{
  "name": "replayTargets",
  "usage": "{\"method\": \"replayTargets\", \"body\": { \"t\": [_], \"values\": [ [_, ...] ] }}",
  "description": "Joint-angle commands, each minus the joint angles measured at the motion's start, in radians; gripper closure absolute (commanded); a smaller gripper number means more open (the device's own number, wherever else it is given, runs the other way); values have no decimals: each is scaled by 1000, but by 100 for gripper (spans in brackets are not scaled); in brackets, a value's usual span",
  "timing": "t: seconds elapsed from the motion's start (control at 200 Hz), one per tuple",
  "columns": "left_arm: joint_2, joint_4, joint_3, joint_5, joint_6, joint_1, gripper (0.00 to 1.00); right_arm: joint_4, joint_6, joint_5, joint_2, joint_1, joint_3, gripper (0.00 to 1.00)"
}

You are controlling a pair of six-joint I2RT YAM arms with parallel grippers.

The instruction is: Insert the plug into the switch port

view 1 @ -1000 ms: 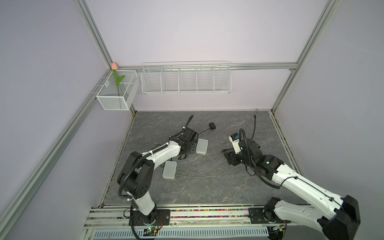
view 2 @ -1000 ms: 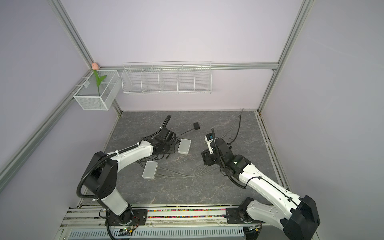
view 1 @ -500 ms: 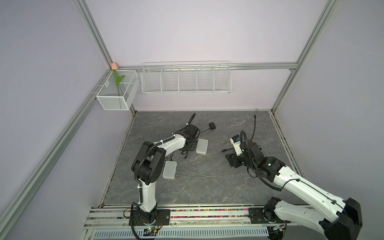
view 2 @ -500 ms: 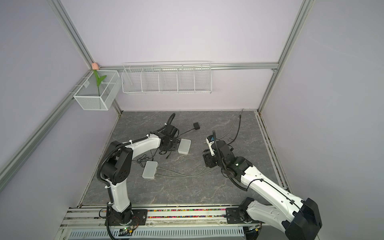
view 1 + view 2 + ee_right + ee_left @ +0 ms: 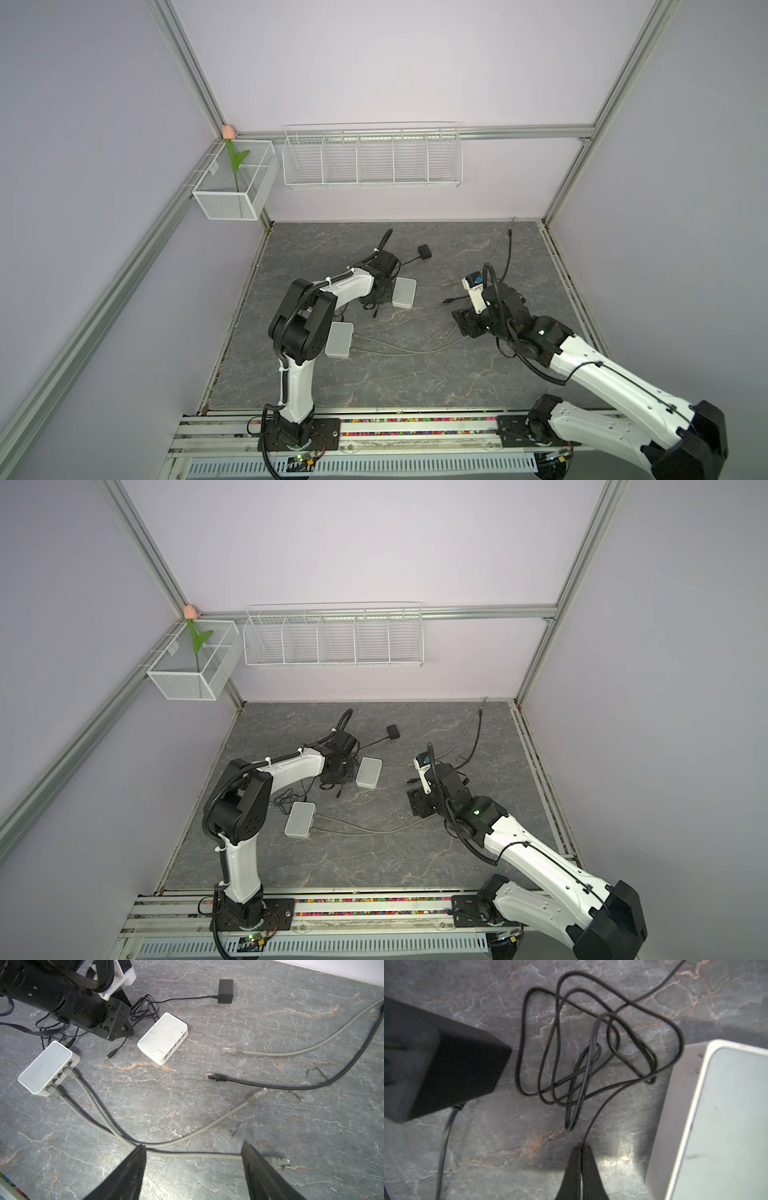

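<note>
The plug (image 5: 109,1056), a small black barrel on the end of a thin cord (image 5: 588,1057), sits just off the tip of the left end effector (image 5: 580,1148). I cannot tell whether it rests on the desk (image 5: 270,1126) or hangs just clear of it. The left end effector is pinched fully together on the cord a little back from the plug, not on the plug itself. The rest of the cord lies in a loose tangle on the desk ahead of the fingertips. The switch (image 5: 164,1038) lies flat just beside that tangle, near the plug but not touching it. Its row of ports is empty and faces away from the left end effector. The cord runs on past the switch to a black adapter (image 5: 225,990) farther back. A second switch (image 5: 45,1067) lies on the other side of the plug, with grey cables plugged into it. The right end effector (image 5: 193,1146) is well apart from the plug, its fingers spread wide and holding nothing. Two grey cables cross the desk between them.
</note>
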Motion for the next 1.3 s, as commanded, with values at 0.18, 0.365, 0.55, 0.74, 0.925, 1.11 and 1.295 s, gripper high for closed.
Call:
{"method": "replayTargets", "body": {
  "t": [0.18, 0.365, 0.55, 0.74, 0.925, 1.11, 1.295],
  "values": [
    [-239, 7, -56, 162, 17, -6, 100, 118, -41, -212, -104, 1, -57, 23],
    [-393, 105, -104, 355, -3, -6, 100, 224, -22, -413, -124, -3, -82, 19],
    [-489, 300, -210, 525, -56, -6, 100, 299, 22, -572, -35, -33, -62, 18],
    [-519, 422, -280, 579, -111, -7, 100, 400, 110, -701, 97, -90, -26, 20],
    [-566, 569, -368, 600, -184, -9, 100, 528, 175, -785, 212, -107, -20, 22],
    [-593, 654, -413, 588, -222, -15, 100, 602, 202, -806, 284, -107, -8, 28],
    [-583, 687, -419, 584, -243, -22, 100, 645, 221, -853, 362, -104, 33, 42]
  ]
}}
